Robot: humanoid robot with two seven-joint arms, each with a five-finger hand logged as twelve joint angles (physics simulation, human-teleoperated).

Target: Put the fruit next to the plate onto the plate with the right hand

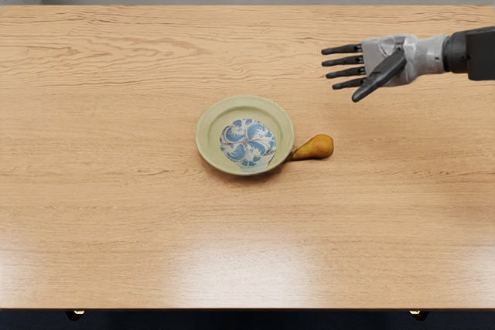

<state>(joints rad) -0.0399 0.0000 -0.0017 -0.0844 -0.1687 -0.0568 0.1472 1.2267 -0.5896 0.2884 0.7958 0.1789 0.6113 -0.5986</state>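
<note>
Head view, golden-brown pear touching plate, right hand spread

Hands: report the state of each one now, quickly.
Right hand: open, holding nothing.
Left hand: not in view.

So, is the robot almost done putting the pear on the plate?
Not yet, it's only starting. Done: nothing so far. The pear lies on the table, right beside the plate. In hand: the right hand hovers away from the pear with its fingers spread, holding nothing. Left: reach the pear, grab it, lift it and set it on the plate.
</note>
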